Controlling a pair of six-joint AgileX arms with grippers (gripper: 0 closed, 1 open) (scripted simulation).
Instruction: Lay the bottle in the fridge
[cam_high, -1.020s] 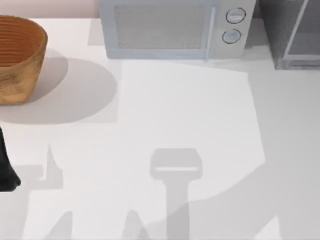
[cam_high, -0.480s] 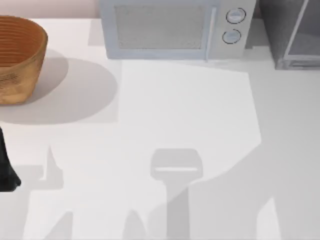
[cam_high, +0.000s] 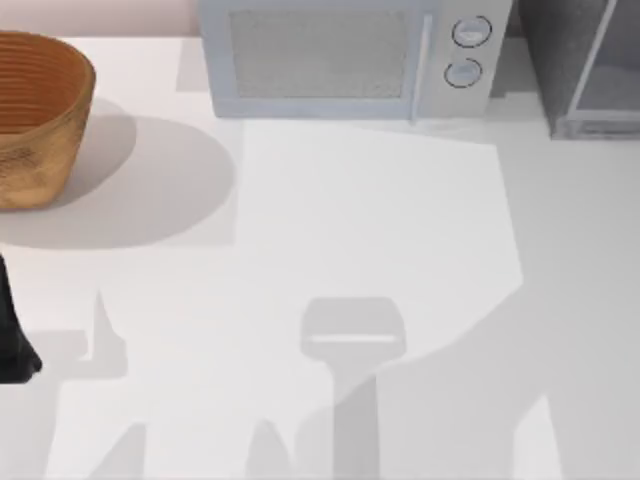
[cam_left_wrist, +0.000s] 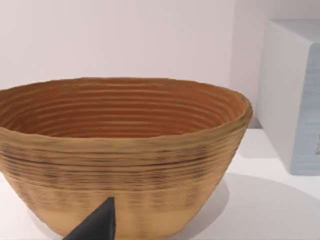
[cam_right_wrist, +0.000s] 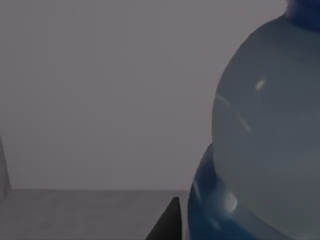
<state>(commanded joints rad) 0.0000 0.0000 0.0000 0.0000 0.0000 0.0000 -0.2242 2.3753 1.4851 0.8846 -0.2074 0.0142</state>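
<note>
Bottle (cam_right_wrist: 265, 140) sits close in front of the right wrist camera: clear rounded body, blue band of label at its lower part, a bit of blue cap at the upper corner. Behind it, a plain dark grey wall and a grey floor surface, dim all over. One dark fingertip of the right gripper (cam_right_wrist: 167, 222) pokes up just beside the bottle's blue band. Whether the finger touches the bottle, and how wide the gripper stands, cannot be told from this.

Fridge (cam_high: 590, 70) stands at the far right corner of the table (cam_high: 360, 220) in the top view, dark grey, with a pale frame round a glassy grey door panel, cut off by the picture's edge. Just left of it, the white microwave (cam_high: 345, 55) with two round knobs at its right side.

Woven basket (cam_high: 35, 115) sits at the far left of the table, well apart from the microwave. Left wrist view looks straight at the basket (cam_left_wrist: 120, 150), brown ribbed inside, tan outside, with the microwave's pale side (cam_left_wrist: 292, 95) off beyond it.

Left arm (cam_high: 12, 335) is a dark shape at the left edge of the top view, parked. One dark fingertip of the left gripper (cam_left_wrist: 97, 224) shows in front of the basket; its opening cannot be told.
</note>
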